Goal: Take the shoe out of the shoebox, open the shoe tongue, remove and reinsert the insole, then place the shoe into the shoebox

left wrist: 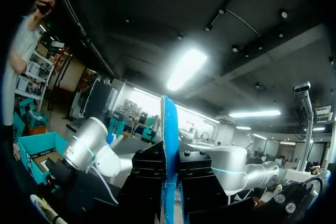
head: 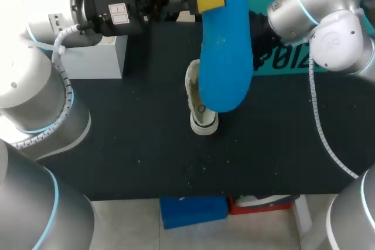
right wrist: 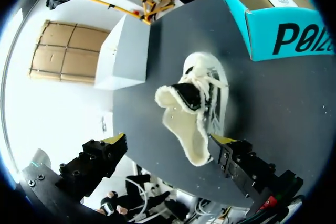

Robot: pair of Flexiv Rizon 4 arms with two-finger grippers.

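From the head view, the raised insole [head: 224, 45] overlaps the shoe [head: 204, 124]. The surface [head: 129, 144] lies open in front and beside it; a white box [head: 99, 57] and the shoebox [head: 287, 62] stand behind.

The raised insole [head: 225, 45] hides most of the shoe [head: 204, 124] in the head view; the right arm [head: 334, 21] covers much of the shoebox [head: 284, 65].

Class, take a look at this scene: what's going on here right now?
The left arm holds the blue insole raised above the table, clamped between its jaws. The shoe lies on the table, outside the teal shoebox, its fleecy tongue pulled open. The right arm hangs over the shoe with its jaws open, gripping nothing. The insole is out and not yet put back.
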